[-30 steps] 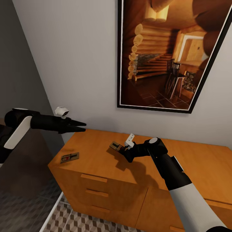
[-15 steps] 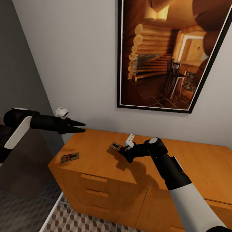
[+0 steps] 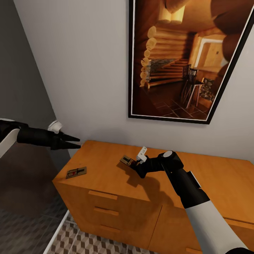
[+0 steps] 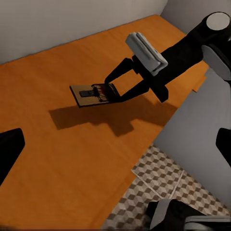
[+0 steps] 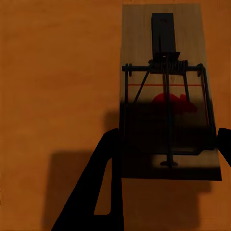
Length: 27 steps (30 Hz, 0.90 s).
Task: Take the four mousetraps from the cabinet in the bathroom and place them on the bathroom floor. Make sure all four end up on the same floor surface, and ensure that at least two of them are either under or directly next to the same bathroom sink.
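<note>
My right gripper point(image 3: 131, 164) is shut on a tan mousetrap point(image 3: 127, 161) and holds it a little above the orange-brown cabinet point(image 3: 106, 183), casting a shadow on the top. In the left wrist view, this mousetrap point(image 4: 91, 95) is pinched by its near end between the right gripper's fingers point(image 4: 130, 70). The right wrist view shows its wire and red mark point(image 5: 168, 103) up close. A second mousetrap point(image 3: 76, 172) lies flat near the cabinet's front left corner. My left gripper point(image 3: 76, 143) hovers open, off the cabinet's left end and above it. The cube-patterned floor point(image 3: 91, 243) lies below.
A large black-framed picture point(image 3: 187, 60) hangs on the white wall behind the cabinet. Drawer fronts with bar handles point(image 3: 103, 195) face me. A dark grey wall point(image 3: 21, 88) closes the left side. A strip of patterned floor point(image 4: 168, 185) lies past the cabinet's edge.
My left arm has pulled back to the left, so its gripper is now off the cabinet's left end. The right arm and its mousetrap have stayed still.
</note>
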Tool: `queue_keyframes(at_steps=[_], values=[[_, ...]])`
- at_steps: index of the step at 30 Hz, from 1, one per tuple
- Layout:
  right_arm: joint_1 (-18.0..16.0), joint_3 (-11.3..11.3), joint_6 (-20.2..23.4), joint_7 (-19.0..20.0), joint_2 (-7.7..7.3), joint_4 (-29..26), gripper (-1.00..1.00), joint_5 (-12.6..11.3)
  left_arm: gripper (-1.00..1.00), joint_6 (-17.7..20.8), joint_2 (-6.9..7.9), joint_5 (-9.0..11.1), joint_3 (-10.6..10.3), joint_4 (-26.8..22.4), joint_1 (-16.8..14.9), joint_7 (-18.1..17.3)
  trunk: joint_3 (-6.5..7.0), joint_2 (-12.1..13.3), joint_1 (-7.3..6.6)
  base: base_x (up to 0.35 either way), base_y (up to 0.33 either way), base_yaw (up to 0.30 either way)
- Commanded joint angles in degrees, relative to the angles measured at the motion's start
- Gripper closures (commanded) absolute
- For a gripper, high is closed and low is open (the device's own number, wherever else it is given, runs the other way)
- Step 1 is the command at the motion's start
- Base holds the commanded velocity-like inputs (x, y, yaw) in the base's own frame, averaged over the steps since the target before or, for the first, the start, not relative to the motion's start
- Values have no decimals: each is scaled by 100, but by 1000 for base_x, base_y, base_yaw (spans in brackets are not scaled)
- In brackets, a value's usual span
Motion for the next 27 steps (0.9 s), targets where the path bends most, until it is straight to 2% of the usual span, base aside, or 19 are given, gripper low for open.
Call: queue_keyframes(at_steps=[1,3,6,10,14,21,27], values=[[-5,-3,49,55,6,-8,100,26,-100,32,6,23,-120,2,-9,-4,-7,-5,0,0,0,0],[-5,-3,54,55,3,-13,100,15,-100,36,-9,26,-225,-2,-9,-5,-7,-5,0,0,0,0],[-5,-4,46,55,5,-9,100,8,-100,37,-18,30,-260,-3,-9,-7,-7,-5,0,0,0,0],[-5,-9,37,55,4,-8,100,-35,-100,38,-34,32,-272,-4,-9,-108,-7,-5,0,0,0,0],[-5,-12,34,55,2,-7,100,-133,-100,31,-141,32,-273,19,-9,-333,-5,-5,0,0,0,-11],[-5,-12,34,55,2,-6,100,-148,-100,33,-191,46,-246,36,-9,-363,26,-5,0,0,0,-132],[-5,-12,34,55,2,-6,100,-153,-100,28,-254,33,-264,37,-9,-361,31,-5,0,0,0,-26]])
